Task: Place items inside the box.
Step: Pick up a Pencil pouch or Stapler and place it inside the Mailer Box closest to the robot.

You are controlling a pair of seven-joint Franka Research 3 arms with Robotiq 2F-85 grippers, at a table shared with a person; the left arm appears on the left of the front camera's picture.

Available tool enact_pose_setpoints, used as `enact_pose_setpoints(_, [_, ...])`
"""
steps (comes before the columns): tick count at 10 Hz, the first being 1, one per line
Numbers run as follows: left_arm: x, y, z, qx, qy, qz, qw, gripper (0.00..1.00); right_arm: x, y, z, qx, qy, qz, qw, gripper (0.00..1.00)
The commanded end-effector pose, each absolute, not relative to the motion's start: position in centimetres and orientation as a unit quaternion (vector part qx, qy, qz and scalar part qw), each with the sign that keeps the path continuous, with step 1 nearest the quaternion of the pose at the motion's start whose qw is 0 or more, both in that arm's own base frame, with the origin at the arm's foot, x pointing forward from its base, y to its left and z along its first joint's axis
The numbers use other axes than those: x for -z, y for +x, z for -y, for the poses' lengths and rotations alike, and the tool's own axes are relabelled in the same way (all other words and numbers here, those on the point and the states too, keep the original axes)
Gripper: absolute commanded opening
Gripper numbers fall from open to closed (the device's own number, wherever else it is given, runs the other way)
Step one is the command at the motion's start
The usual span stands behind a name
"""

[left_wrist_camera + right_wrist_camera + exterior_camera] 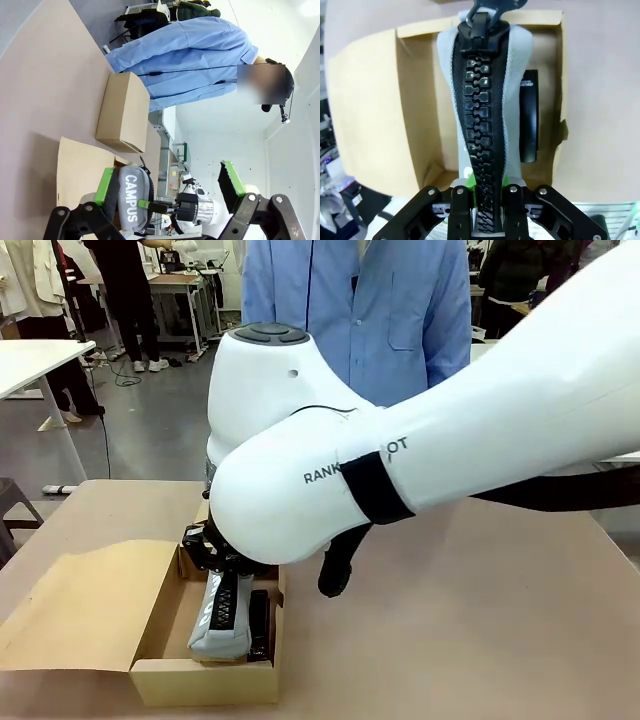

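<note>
Right wrist view shows you the right gripper (pixel 484 184) clamped on the grey pouch (pixel 520 55), its far end down in the box (pixel 415 130) beside a black stapler (pixel 529 117); your left gripper (pixel 168 184) stands wide.

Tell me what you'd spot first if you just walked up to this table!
A huge white right arm stretches across the table, reaching down into the open cardboard box at the near left. Its right gripper is shut on a grey CAMPUS pouch with a chunky black zipper, held down into the box beside a black stapler.
</note>
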State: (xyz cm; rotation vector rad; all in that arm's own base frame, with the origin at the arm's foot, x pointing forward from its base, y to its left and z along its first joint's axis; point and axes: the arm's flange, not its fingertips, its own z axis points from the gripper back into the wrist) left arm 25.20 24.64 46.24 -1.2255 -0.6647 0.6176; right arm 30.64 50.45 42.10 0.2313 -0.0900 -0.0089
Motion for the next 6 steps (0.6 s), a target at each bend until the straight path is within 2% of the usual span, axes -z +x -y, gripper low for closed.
enact_pose_setpoints(1, [-46.1, 25.1, -24.4, -0.272, -0.561, 0.313, 0.717, 1.00, -41.9, 31.4, -52.0, 0.033, 0.089, 0.048, 0.994, 0.10])
enact_pose_setpoints(6, [-46.1, 25.1, -24.4, -0.272, -0.561, 0.313, 0.717, 1.00, -37.7, 32.2, -52.7, 0.032, 0.063, 0.009, 0.997, 0.10])
